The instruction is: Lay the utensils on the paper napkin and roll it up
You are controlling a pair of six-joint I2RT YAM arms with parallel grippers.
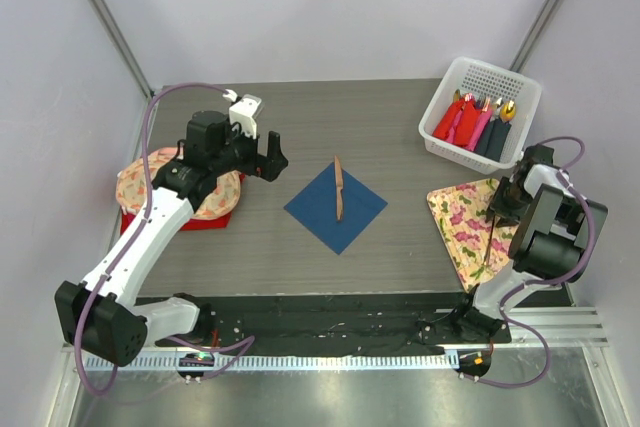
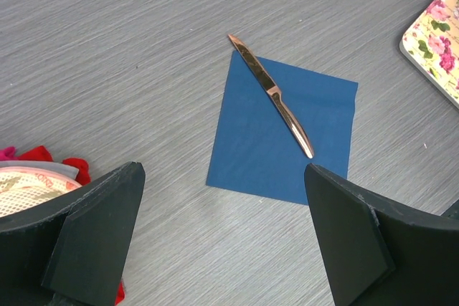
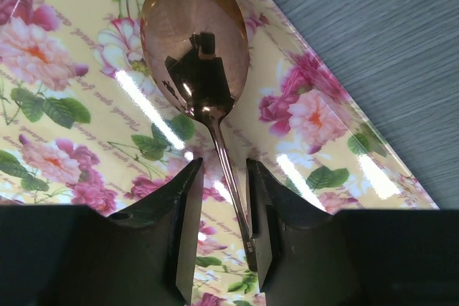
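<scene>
The dark blue paper napkin (image 1: pixel 318 209) (image 2: pixel 265 148) lies flat mid-table, one corner pointing at me. A copper-brown knife (image 1: pixel 340 190) (image 2: pixel 275 94) rests across it, its blade tip just past the far edge. My left gripper (image 1: pixel 270 160) (image 2: pixel 224 170) hangs open and empty above the table, left of the napkin. A copper spoon (image 3: pixel 193 48) (image 1: pixel 490 237) lies on the floral tray (image 1: pixel 460 212) (image 3: pixel 57 69). My right gripper (image 1: pixel 503 199) (image 3: pixel 224 166) straddles its handle, jaws narrowly apart. The handle sits against the right finger with a gap on the left.
A white basket (image 1: pixel 480 112) at the back right holds red, pink and dark rolls with gold tips. A floral cloth bundle (image 1: pixel 180 192) on a red base sits at the left under my left arm. The tray's corner (image 2: pixel 437 34) shows in the left wrist view.
</scene>
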